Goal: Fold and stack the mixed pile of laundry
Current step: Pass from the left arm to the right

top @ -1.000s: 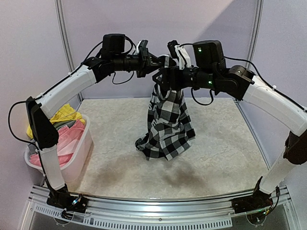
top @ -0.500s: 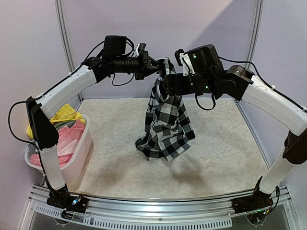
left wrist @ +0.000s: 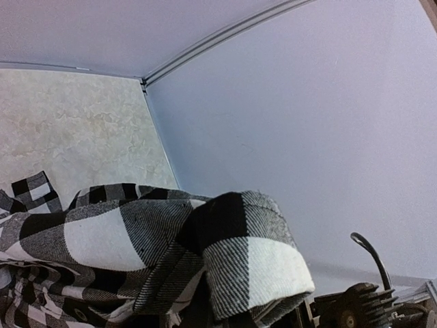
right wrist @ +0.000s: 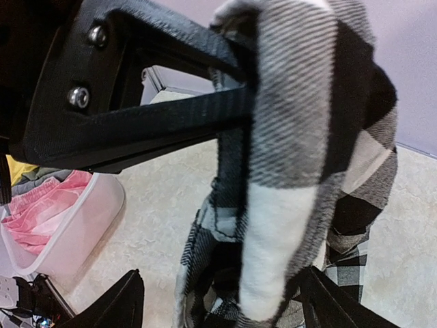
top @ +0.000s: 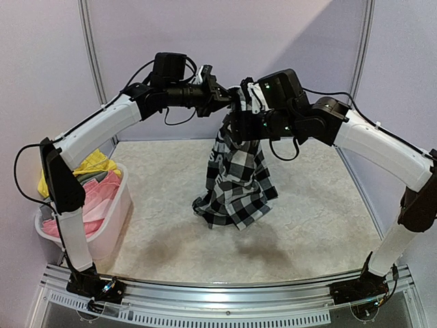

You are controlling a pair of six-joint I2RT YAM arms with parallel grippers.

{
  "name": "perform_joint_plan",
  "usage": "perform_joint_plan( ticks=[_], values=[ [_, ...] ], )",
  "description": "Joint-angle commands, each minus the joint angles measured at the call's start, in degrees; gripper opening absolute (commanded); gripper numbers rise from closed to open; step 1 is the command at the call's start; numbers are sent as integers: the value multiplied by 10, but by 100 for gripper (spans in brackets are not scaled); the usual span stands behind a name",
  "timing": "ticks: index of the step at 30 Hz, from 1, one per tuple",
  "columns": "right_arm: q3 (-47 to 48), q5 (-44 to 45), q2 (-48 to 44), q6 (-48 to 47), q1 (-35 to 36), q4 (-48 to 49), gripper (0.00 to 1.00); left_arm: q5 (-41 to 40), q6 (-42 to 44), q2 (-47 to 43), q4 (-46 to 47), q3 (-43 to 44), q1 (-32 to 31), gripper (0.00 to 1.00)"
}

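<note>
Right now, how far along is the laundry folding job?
Early. Done: no folded garment lies on the beige table. In hand: the black-and-white checked shirt hangs from the shut left gripper, with the open right gripper straddling its fabric. Left: fold it, then the yellow garment and pink garment in the white plastic basket.

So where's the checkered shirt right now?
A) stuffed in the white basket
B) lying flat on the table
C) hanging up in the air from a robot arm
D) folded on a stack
C: the black-and-white checked shirt hangs down from the left gripper, which is shut on its top edge high above the table.
</note>
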Motion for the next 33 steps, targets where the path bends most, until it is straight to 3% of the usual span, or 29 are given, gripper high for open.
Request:
perform_joint_plan(
  ticks=[1,5,11,12,14,16,17,20,24,27,33],
  values=[
    [27,-25,25,4,-1,2,75,-13,-6,15,7,3,-12,0],
    [46,-3,38,8,-1,-18,49,-15,-3,17,2,3,-15,0],
    [74,16,52,11,-1,-38,3,-22,17,8,-17,-2,-16,0],
    [74,15,49,11,0,-34,0,-24,27,5,-25,-1,-16,0],
    [74,12,40,9,-1,-15,0,-24,55,-5,-44,-1,-14,15],
    [75,17,29,5,-1,9,0,-21,101,-17,-73,0,-10,50],
    [76,26,21,3,-1,24,0,-28,124,-25,-97,0,-9,62],
    [93,77,7,-1,-1,60,0,-69,188,-56,-177,-14,-5,82],
    [130,151,12,-19,-1,93,0,-128,241,-118,-228,-88,-1,86],
    [153,208,25,-44,-1,125,0,-166,265,-176,-230,-196,-1,86],
    [243,301,78,-117,-1,181,0,-152,322,-276,-191,-395,-31,80]
  ],
)
